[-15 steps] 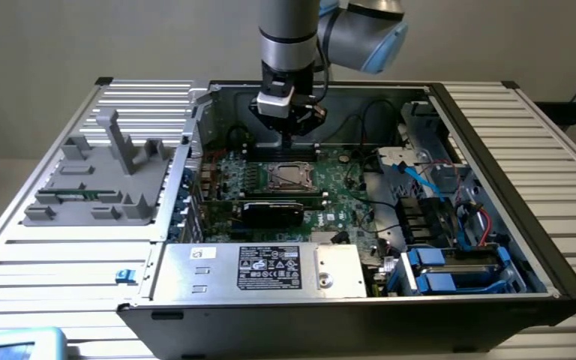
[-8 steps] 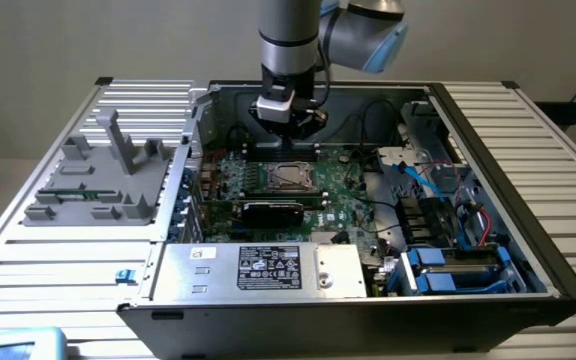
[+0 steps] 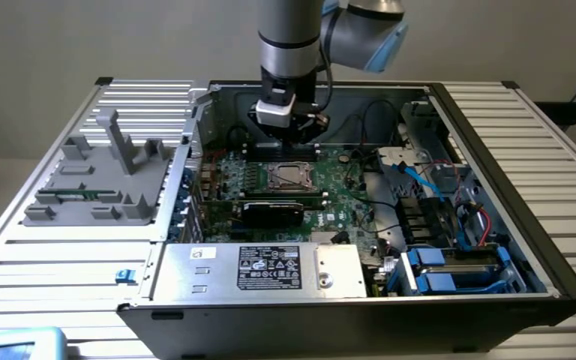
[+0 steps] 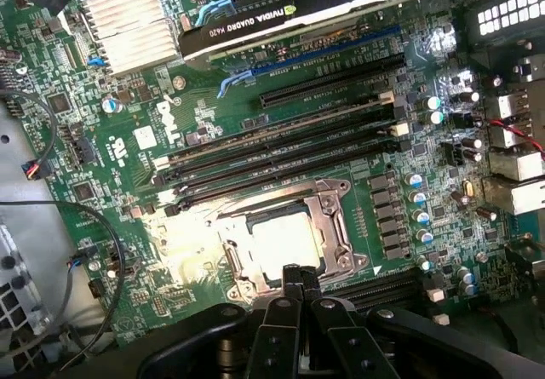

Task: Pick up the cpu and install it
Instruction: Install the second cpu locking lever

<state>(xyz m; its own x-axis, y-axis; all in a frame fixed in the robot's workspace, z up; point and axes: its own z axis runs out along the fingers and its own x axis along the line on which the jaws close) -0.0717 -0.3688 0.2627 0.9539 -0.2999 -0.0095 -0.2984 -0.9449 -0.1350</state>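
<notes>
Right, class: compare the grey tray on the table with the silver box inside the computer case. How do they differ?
The grey tray is matt with upright posts; the silver box is shiny and flat-topped. The tray sits outside the computer case on the slatted table; the box sits inside it, at the near edge. Only the box, not the tray, carries a black label. Both are roughly rectangular.

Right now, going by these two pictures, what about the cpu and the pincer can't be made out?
- The cpu: wrist view, glare whitens the square in the socket frame, so seating is unclear.
- The socket in the exterior view: too small to tell chip from frame.
- The pincer: fingertips together, whether touching the chip is unclear.
- The grey tray: contents too small.
</notes>
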